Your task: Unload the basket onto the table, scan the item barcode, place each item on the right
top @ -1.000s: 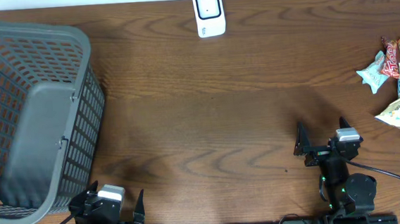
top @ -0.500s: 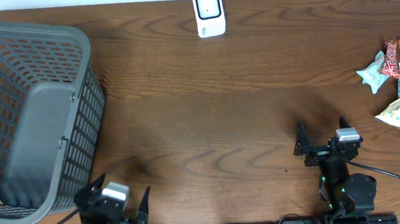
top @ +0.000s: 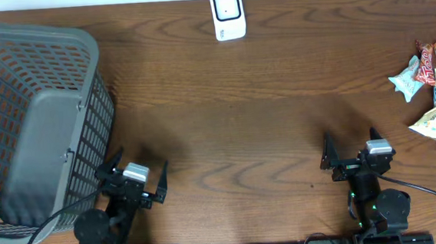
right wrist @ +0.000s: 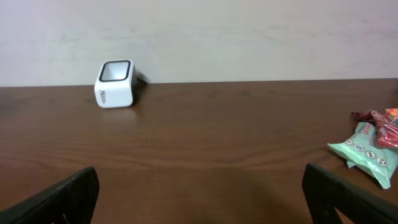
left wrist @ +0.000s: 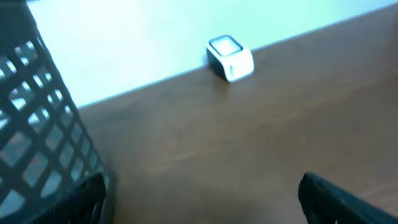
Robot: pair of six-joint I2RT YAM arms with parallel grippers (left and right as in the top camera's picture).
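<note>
Left gripper [top: 141, 160] at seven o'clock, just beside the basket [top: 90, 46], and right gripper [top: 349, 137] at five both stand spread wide. Scanner [top: 226, 14] at twelve, snacks [top: 435, 84] at three.

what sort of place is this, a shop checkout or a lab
Probably a mock shop checkout on a wooden table: a white barcode scanner at the far edge, a grey plastic basket on the left, snack packets piled on the right.

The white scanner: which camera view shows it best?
The right wrist view: the scanner is sharp, with side and dark top window visible. Overhead shows it small, from above. Left wrist shows it blurred.
</note>
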